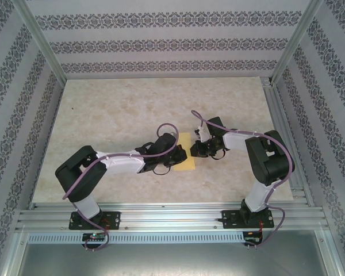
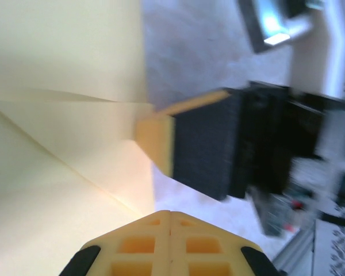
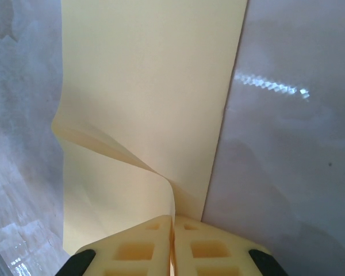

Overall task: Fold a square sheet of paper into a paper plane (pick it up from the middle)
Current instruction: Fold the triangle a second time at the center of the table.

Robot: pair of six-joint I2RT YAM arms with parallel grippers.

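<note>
Top view, mid-frame: pale-yellow sheet lies on the counter between both tools. Right tool pinches the sheet's edge, with a ridge raised there. Left tool is pressed together over a diagonal crease; grip unclear. Bare counter surrounds the sheet.

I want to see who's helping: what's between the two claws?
The yellow paper lies between the left claw and the right claw; the top view shows it.
</note>
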